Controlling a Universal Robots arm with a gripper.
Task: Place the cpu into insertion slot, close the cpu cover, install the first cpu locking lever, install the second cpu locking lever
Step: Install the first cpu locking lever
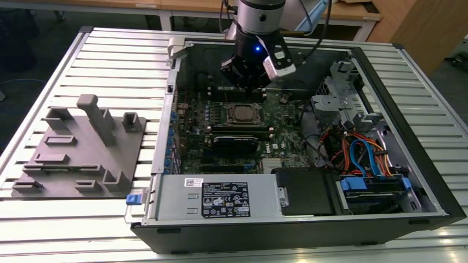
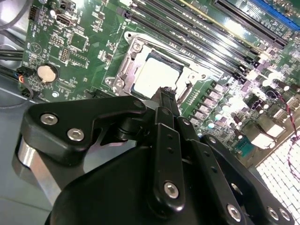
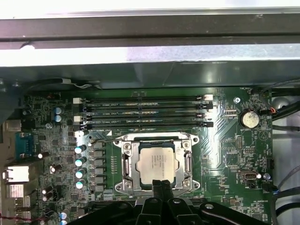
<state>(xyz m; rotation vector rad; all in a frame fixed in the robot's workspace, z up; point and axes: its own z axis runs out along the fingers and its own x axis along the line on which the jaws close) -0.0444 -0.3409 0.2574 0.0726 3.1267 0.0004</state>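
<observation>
The cpu [image 3: 157, 161] lies flat in the insertion slot [image 1: 227, 114], its silver top showing in both wrist views [image 2: 157, 75]. The cpu cover [image 3: 125, 161] lies down around it as a silver frame, with the chip visible through its window [image 2: 123, 70]. A thin wire lever [image 3: 101, 140] runs along the socket side facing the memory slots. My gripper [image 3: 162, 186] hovers just off the socket's edge, fingers pressed together with nothing between them. Its tip [image 2: 165, 92] hangs over the rim nearest the arm. In the exterior view the gripper [image 1: 247, 87] is inside the open computer case, above the socket.
Long black memory slots [image 3: 143, 112] run beside the socket. A black card [image 1: 234, 143], coloured cables [image 1: 358, 150] and the power supply [image 1: 219, 198] fill the rest of the case. A grey fixture plate [image 1: 80, 148] sits on the slatted table at the exterior view's left.
</observation>
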